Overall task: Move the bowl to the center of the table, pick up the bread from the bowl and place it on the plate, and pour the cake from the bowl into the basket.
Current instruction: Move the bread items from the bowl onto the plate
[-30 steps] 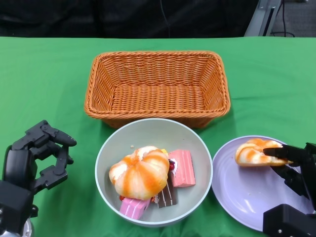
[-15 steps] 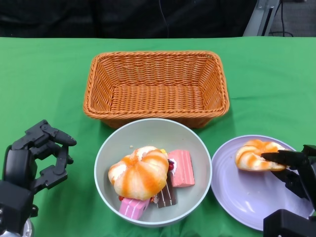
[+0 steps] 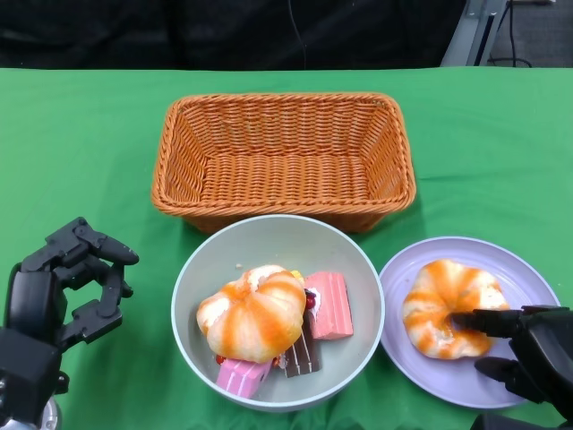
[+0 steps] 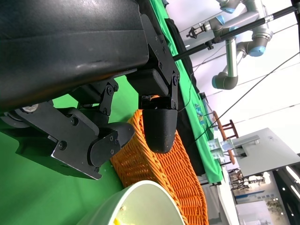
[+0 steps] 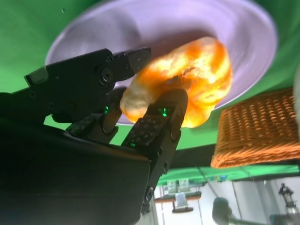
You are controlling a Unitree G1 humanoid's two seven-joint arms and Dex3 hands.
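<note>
I read the right robot hand (image 3: pixel 524 345) as letting go of a swirled orange-and-white bread roll (image 3: pixel 445 307), fingers opening at its near right edge — the roll now lies on the lavender plate (image 3: pixel 519 269), at the near right of the green surface (image 3: pixel 81 134). The wrist view shows fingers (image 5: pixel 159 124) over and beside the bread, spread apart, so I judge release is made. The grey-green bowl (image 3: pixel 269 237) sits at centre near, touching the wicker basket (image 3: pixel 282 157) beyond it — a short tip for the pour. A second bread roll (image 3: pixel 253 313) and pink and brown cake slices (image 3: pixel 327 306) lie in the bowl. My left robot hand (image 3: pixel 76 282) hovers at near left, fingers curled inward, holding nothing.
</note>
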